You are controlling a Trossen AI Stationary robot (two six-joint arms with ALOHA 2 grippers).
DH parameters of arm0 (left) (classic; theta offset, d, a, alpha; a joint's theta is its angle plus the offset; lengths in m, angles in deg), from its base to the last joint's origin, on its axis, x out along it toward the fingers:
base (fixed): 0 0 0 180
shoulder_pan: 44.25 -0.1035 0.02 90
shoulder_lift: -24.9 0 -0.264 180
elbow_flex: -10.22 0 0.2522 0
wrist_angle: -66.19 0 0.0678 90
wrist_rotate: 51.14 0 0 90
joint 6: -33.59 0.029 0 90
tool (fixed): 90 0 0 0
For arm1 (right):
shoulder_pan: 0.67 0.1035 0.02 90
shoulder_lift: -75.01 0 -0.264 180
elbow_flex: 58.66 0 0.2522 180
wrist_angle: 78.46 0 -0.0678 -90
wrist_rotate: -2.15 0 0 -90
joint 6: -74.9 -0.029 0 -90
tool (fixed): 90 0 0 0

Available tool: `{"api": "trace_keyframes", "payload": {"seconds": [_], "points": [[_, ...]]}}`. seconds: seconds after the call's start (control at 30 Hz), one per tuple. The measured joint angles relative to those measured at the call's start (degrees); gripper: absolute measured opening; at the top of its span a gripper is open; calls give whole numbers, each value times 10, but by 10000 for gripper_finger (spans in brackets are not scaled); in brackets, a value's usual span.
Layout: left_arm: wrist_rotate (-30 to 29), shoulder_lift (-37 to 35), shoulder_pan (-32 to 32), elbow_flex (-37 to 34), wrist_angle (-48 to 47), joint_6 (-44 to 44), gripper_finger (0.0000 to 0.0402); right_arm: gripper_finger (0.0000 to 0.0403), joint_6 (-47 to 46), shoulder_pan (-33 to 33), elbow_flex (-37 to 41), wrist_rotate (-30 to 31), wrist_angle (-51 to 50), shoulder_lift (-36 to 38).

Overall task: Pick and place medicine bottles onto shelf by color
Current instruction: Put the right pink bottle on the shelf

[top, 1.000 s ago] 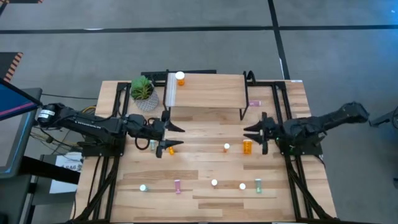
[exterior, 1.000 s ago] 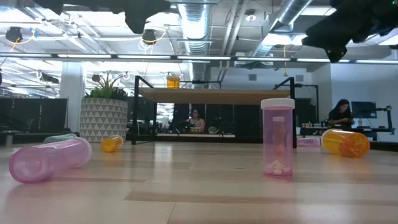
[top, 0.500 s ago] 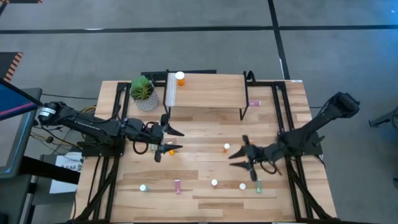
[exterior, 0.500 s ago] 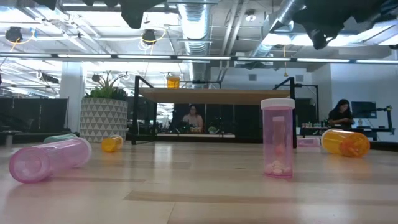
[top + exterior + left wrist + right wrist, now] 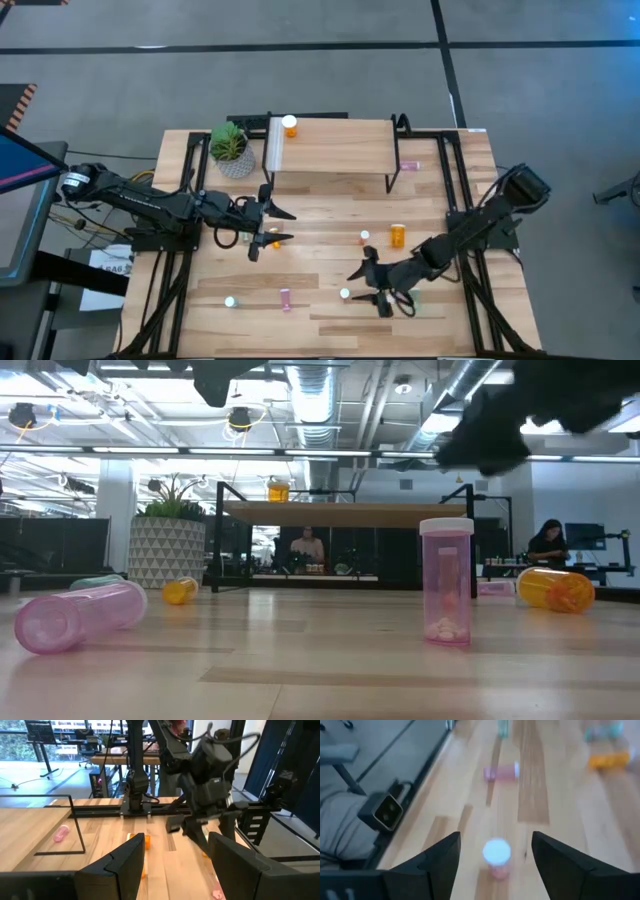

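The right gripper (image 5: 366, 284) has its jaws spread, empty, hovering just beside an upright white-capped pink bottle (image 5: 344, 294) at the table's front edge, well in front of the shelf (image 5: 335, 146); through the right wrist view that bottle (image 5: 496, 855) stands between the two dark fingers. The left gripper (image 5: 278, 224) is also spread wide, empty, poised over a small orange bottle (image 5: 274, 240) lying just in front of the shelf's white-strip end. A larger orange bottle (image 5: 398, 235) lies in front of the shelf's other end. One orange bottle (image 5: 290, 125) stands on the shelf beside the strip.
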Motion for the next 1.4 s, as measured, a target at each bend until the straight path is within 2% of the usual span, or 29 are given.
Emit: {"api": "trace_keyframes", "payload": {"seconds": [0.2, 0.53, 0.8, 0.9, 1.23, 1.4], "points": [[0, 0, 0, 0, -3, 0, 206, 270, -21, -10, 0, -22, 8, -46], [0, 0, 0, 0, -3, 0, 206, 270, -25, -21, 0, -65, 74, -104], [0, 0, 0, 0, -3, 0, 206, 265, -24, -27, 0, -66, 81, -104], [0, 0, 0, 0, -3, 0, 206, 247, -24, -29, 0, -66, 78, -104], [0, 0, 0, 0, -3, 0, 206, 148, -20, -36, 0, -71, 77, -104], [0, 0, 0, 0, -4, 0, 206, 121, -18, -39, 0, -71, 78, -103]]}}
